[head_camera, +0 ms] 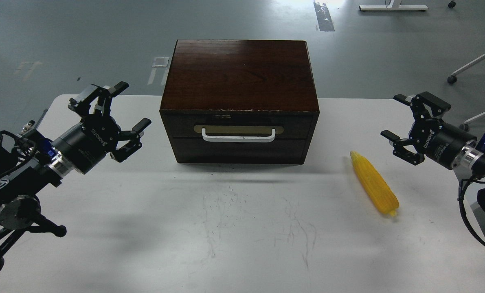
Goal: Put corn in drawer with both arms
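**Sam:** What do you see on the left?

**Me:** My left pincer [111, 118] hangs in the air over the white surface [144, 228]. Its fingers are spread wide. It holds nothing and touches nothing. It sits off to the left of the box [242, 73], well apart from it.

**Sam:** And the middle?

**Me:** The dark brown box stands on the surface, toward the back. The drawer [239, 134] is in its front and looks pushed all the way in. It has a white bar handle [238, 135] on a gold-colored plate.

**Sam:** Where is the corn?

**Me:** The corn [374, 183] lies flat on the surface, to the right of the box and a bit nearer to me. It is yellow, with rows of little bumps. Its thin end points up toward the box, and its fat end points at me. It is slanted. Nothing touches it.

**Sam:** And your right side?

**Me:** My right pincer [407, 128] is up in the air too, wide open and empty. It is near the corn, above and to the right of it, not touching.
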